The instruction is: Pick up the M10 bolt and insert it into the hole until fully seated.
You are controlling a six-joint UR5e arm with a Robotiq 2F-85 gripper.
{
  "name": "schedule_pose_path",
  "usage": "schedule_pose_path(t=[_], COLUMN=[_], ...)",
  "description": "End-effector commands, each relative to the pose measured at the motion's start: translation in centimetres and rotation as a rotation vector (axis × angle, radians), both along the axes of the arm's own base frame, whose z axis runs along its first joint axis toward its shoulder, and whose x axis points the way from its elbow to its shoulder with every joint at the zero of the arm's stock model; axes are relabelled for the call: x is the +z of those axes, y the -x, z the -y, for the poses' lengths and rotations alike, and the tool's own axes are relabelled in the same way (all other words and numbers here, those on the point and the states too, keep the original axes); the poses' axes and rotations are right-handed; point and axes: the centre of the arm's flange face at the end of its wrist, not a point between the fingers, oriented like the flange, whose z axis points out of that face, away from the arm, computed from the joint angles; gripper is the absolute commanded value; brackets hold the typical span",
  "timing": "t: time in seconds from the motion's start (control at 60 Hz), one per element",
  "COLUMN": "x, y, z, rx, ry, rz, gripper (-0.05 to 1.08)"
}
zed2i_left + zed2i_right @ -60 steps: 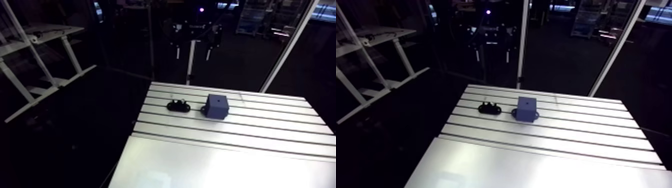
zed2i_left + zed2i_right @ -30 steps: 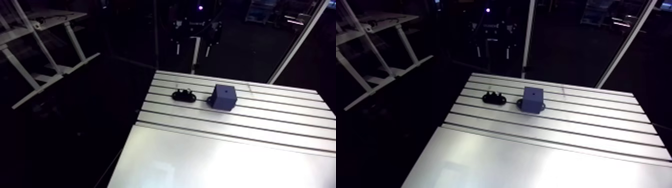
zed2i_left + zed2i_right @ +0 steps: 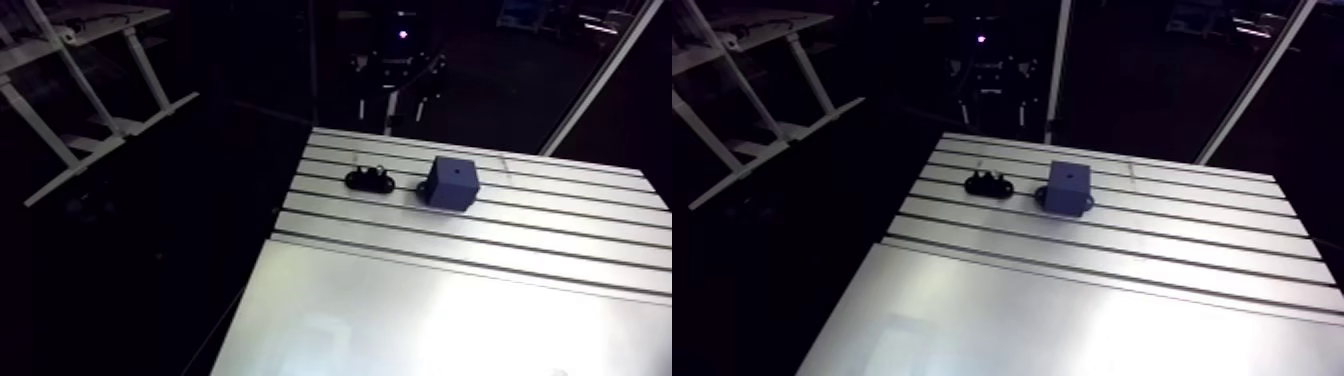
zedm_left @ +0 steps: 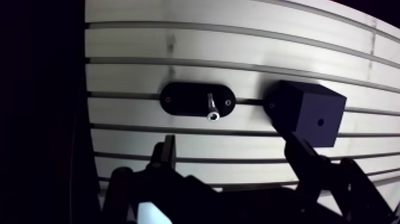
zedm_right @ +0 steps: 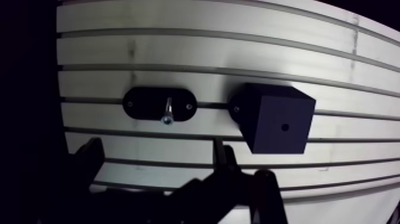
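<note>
Open worktop [image 4: 238, 53] lies all round the holder [image 4: 184, 98] except on one side, where the block [image 4: 306, 112] stands just beside it with a narrow gap between. The bolt [image 4: 211, 108] rises from the holder with free air over and around its head. The claw [image 4: 231, 143], fingers spread wide and holding nothing, hangs short of the holder; the bolt is ahead of the gap, the block ahead of one finger

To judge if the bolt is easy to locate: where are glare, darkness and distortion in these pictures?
Arm view: broad glare washes the near part of the slotted aluminium table. Wrist view: its straight slots look curved; the open black pincer is a dark silhouette; the small silver bolt glints against its black oval holder.
</note>
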Motion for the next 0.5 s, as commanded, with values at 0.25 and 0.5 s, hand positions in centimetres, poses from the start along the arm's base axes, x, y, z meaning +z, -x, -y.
schedule_pose_path(t=[0.25, 0.5], x=[-3.4, -4.8], y=[-0.9, -1.1], z=[0.2, 0.1], rx=[0.011, 0.015], ry=[-0.006, -0.004], rz=[0.012, 0.001], gripper=[0.01, 0.01])
